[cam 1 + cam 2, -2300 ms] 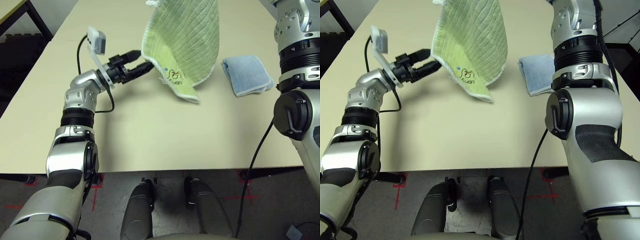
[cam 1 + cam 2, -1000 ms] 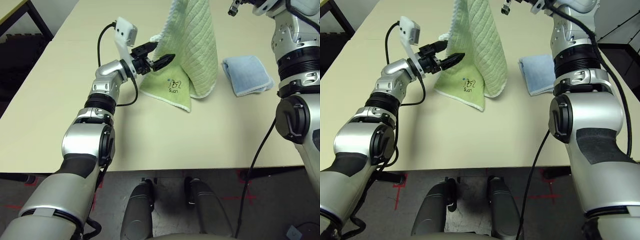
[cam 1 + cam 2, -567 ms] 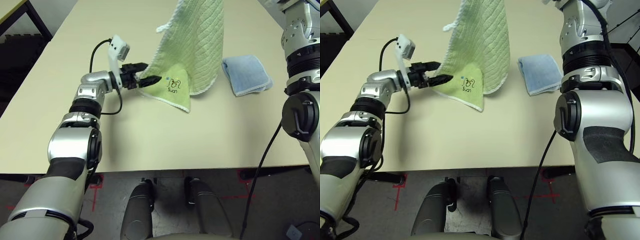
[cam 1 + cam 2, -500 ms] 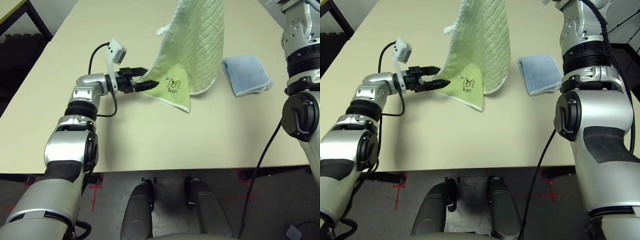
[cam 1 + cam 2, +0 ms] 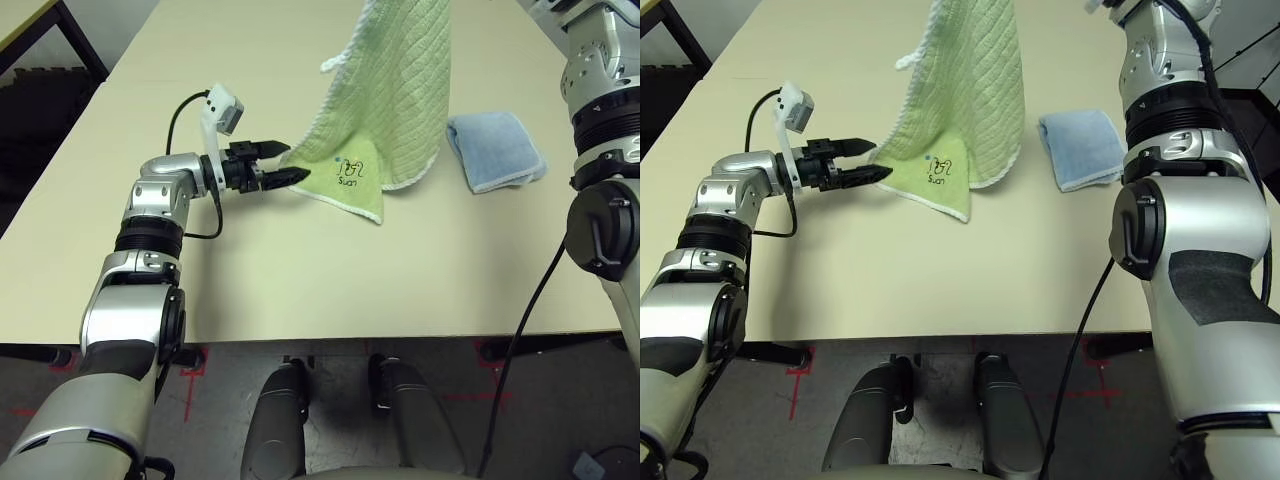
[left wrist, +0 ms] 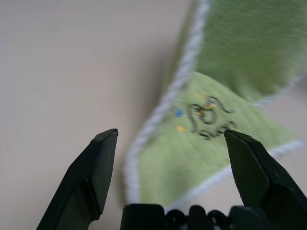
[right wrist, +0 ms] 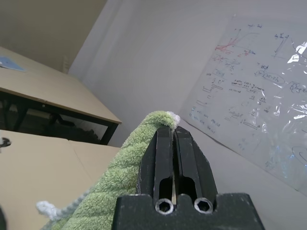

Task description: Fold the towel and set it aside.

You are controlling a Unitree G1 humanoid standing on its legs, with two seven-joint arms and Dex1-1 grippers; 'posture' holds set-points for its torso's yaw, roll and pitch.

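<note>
left end effector (image 5: 288,163): pulled back left, off towel (image 5: 392,95) | towel: lower corner now on table (image 5: 300,280)

The towel (image 5: 395,95) hangs from above over the far middle of the table (image 5: 300,280), its lower corner lying on the tabletop. The left gripper (image 5: 290,165) sits just left of that corner — close beside its edge, low over the table. The folded cloth (image 5: 495,150) lies flat on the table to the towel's right, near it — apart from the draped edge.
</note>
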